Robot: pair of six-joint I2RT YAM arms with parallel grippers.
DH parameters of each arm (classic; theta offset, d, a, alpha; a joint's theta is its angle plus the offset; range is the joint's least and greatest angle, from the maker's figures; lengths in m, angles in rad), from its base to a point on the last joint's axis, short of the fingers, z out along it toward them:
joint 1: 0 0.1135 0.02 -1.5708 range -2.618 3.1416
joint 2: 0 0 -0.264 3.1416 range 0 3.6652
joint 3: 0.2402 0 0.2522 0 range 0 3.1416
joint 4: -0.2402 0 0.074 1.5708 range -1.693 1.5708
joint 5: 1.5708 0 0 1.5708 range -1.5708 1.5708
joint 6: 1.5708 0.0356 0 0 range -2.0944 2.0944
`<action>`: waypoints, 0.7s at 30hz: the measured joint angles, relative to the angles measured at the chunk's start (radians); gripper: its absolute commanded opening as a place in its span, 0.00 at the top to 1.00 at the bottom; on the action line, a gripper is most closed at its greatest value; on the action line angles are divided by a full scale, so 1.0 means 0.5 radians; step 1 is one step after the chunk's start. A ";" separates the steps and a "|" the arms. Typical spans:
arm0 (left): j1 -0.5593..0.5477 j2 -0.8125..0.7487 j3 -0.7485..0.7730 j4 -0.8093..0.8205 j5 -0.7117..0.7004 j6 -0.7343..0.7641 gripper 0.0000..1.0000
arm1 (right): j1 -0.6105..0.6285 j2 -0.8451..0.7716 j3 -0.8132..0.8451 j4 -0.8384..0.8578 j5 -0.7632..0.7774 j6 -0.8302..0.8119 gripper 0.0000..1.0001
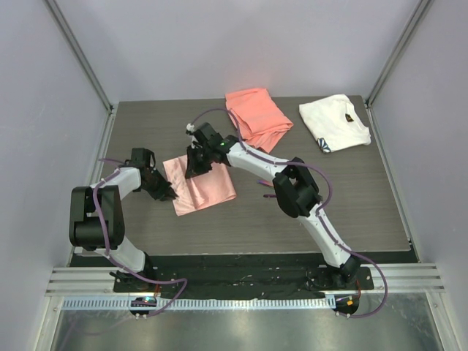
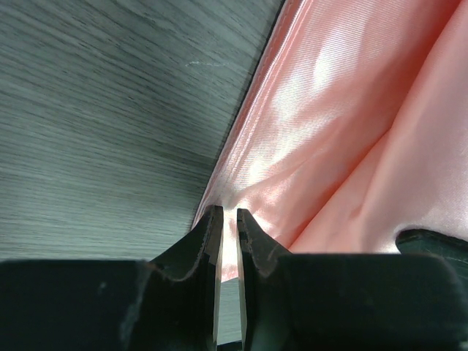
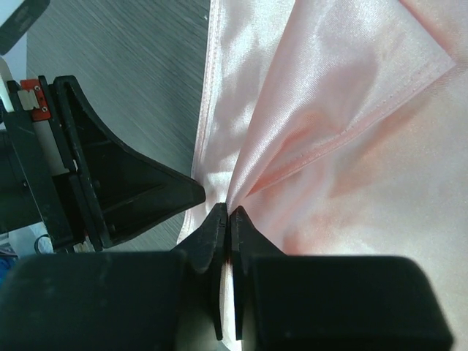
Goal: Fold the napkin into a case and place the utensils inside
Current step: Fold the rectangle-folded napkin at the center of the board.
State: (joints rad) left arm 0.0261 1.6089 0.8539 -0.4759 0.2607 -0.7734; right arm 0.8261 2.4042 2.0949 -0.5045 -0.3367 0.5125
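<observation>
Top external view: the napkin (image 1: 205, 184), a glossy pale-pink cloth, lies folded into a rough oblong on the left half of the desk (image 1: 219, 227), turned slightly askew to the desk's edges. The left gripper (image 1: 167, 193) meets the napkin's left edge, near the cloth's near-left corner. The right gripper (image 1: 194, 168) reaches across from the right and comes down on the fold inside the napkin, in from its far edge.

Left wrist view: the two fingers (image 2: 207, 238) stand almost together with only a thin slit between them, and the napkin's hemmed edge runs into that slit, so this hand is over the cloth near its border with the bare wood, not pinching it.

Right wrist view: the fingertips (image 3: 245, 230) are pressed together on a gathered pleat of the napkin, with creases fanning away from the pinch. One folded layer with a stitched hem lies diagonally over the layer beneath. The other arm's dark finger shows just beside it, at the cloth's edge.

Two slim dark purple pieces, likely the utensils (image 1: 268, 195), lie on the desk right of the napkin beside the right arm's elbow; they are too small to tell apart.

A thicker coral-orange cloth (image 1: 256, 117) sits at the far edge near the middle, and a white cloth (image 1: 334, 123) lies toward the far-right corner.
</observation>
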 measured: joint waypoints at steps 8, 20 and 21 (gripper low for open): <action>0.000 -0.079 -0.002 -0.021 -0.011 0.005 0.58 | 0.017 0.108 0.092 0.071 -0.173 0.108 0.50; 0.185 -0.508 0.115 -0.234 0.006 0.085 0.49 | -0.252 -0.313 -0.337 0.178 -0.343 0.072 0.31; 0.186 -0.473 0.151 -0.259 0.021 0.106 0.48 | -0.291 -0.379 -0.383 0.189 -0.328 0.046 0.31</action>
State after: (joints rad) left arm 0.1192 1.3724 0.9295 -0.6052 0.2714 -0.7204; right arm 0.6807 2.2147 1.9034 -0.4099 -0.5007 0.5354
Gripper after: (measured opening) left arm 0.504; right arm 0.676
